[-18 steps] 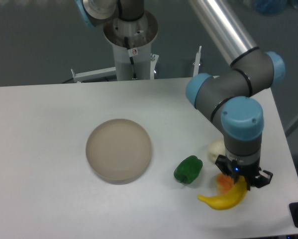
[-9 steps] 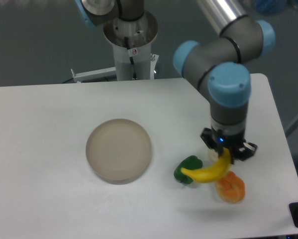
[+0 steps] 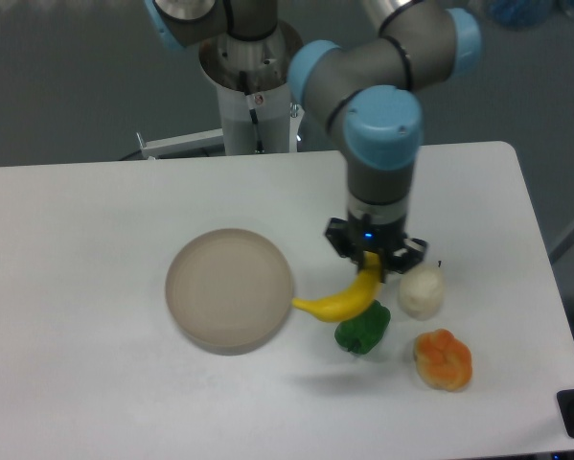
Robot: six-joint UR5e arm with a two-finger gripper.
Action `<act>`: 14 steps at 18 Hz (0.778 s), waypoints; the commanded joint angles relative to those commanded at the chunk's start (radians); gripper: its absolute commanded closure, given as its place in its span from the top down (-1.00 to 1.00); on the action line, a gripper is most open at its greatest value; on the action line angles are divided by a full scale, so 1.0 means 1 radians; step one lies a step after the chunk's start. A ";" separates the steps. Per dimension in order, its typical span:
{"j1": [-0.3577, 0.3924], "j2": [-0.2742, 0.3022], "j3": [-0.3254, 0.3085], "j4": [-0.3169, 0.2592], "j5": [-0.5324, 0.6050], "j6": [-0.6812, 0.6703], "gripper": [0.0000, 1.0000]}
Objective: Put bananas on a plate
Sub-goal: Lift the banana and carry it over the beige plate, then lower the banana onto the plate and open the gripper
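Bananas (image 3: 341, 301), really one curved yellow fruit, hung lifted off the white counter (image 3: 85, 240), gripped at the upper right end by the gripper (image 3: 373, 261), whose fingers were closed on it. Its long axis ran from upper right down to lower left, the free tip pointing at the plate (image 3: 229, 287) and lying just beside the plate's right rim. A green pepper (image 3: 362, 329) sat just below the fruit, a pale round item (image 3: 422, 291) to the right of the gripper, and a lumpy orange fruit (image 3: 443, 359) lower right.
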 joint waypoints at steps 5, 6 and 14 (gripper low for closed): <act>-0.074 0.009 -0.084 0.008 -0.005 -0.135 -0.30; -0.091 0.009 -0.104 0.009 -0.008 -0.158 -0.30; -0.189 -0.037 -0.187 0.095 0.003 -0.177 -0.30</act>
